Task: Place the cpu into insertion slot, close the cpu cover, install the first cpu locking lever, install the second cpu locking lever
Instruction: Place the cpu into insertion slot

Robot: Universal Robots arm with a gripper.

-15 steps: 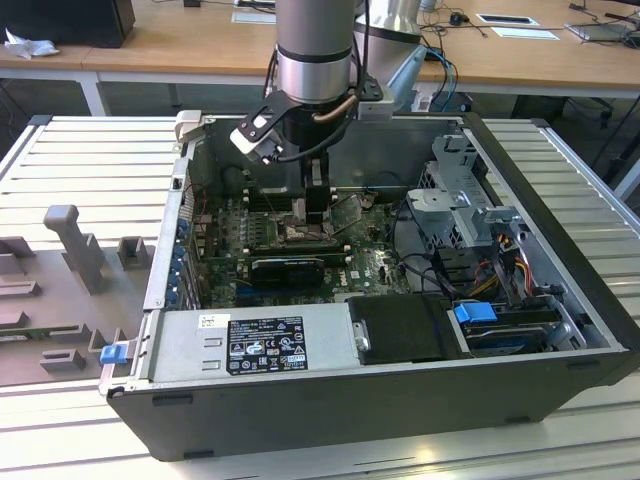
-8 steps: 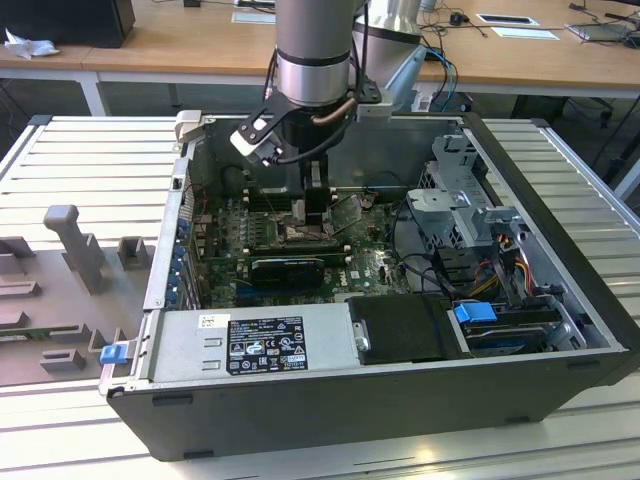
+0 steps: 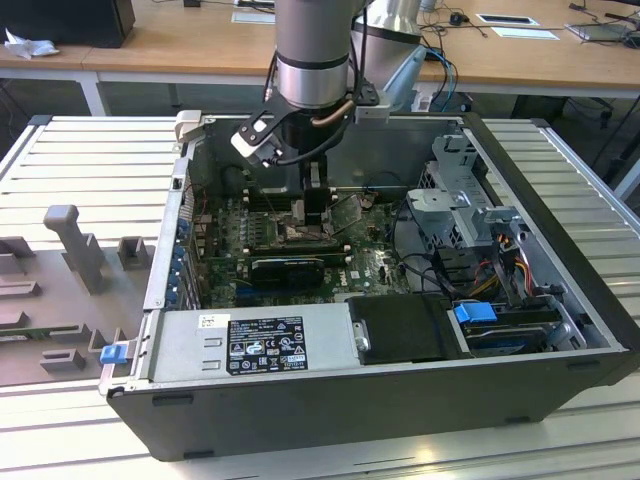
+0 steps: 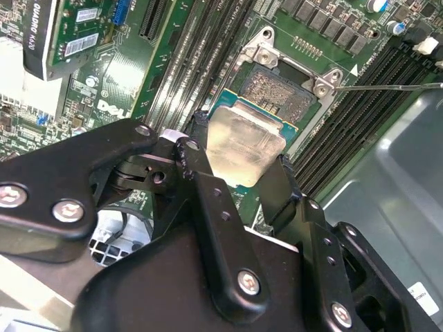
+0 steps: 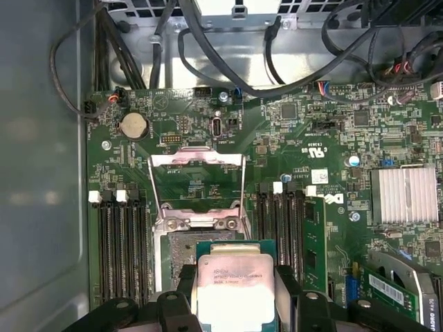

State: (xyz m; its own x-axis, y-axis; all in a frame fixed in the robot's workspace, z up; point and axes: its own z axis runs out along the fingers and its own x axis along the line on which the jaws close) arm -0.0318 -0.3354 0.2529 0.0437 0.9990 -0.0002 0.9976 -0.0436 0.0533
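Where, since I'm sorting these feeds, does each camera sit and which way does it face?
Exterior view: off the arm, above the open computer case, looking down into it; the arm shows.
First wrist view: on the wrist, looking down past the fingers at the circuit board.
Second wrist view: on the wrist, looking obliquely along the fingers at the socket.
Both wrist views share the chip held between the fingers.

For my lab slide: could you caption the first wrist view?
Black claw grips the small square silvery cpu by the dark-framed insertion slot, silvery metal cpu cover hinged open.
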